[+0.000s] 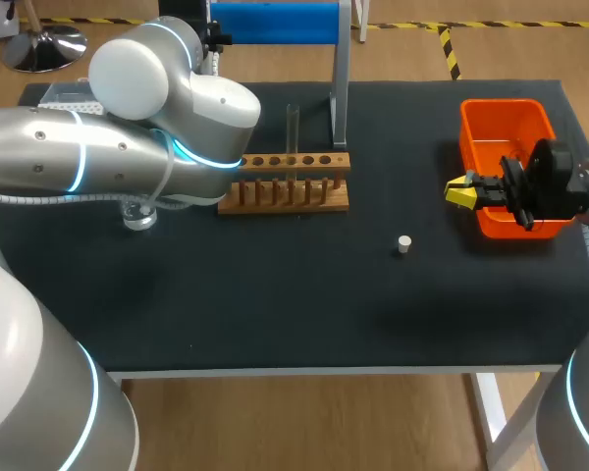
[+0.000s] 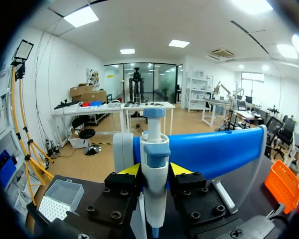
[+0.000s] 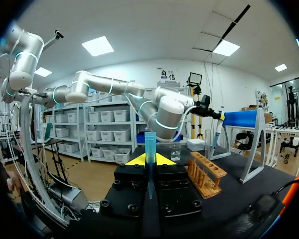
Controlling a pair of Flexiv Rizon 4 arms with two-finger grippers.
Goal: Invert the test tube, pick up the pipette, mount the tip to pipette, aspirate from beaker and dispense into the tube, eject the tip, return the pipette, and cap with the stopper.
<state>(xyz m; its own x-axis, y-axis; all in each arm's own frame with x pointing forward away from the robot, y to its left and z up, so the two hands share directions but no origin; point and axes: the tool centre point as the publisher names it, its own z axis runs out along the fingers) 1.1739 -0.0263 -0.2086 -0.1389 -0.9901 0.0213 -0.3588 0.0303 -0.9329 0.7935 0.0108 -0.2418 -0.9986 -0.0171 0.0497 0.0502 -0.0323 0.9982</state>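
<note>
Left gripper (image 2: 155, 169) clamps the pipette (image 2: 155, 149) between both yellow tips, parted only by its body's width; its long axis stands upright, plunger up, nozzle down; just ahead rises the blue stand (image 2: 214, 152).

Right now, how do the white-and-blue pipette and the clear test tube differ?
The white-and-blue pipette is opaque, while the clear test tube is see-through. The pipette is clamped between the fingers of the left gripper, close to the blue stand. The test tube stands in the wooden rack with no gripper on it. The pipette is the thicker of the two. Both are roughly upright.
</note>
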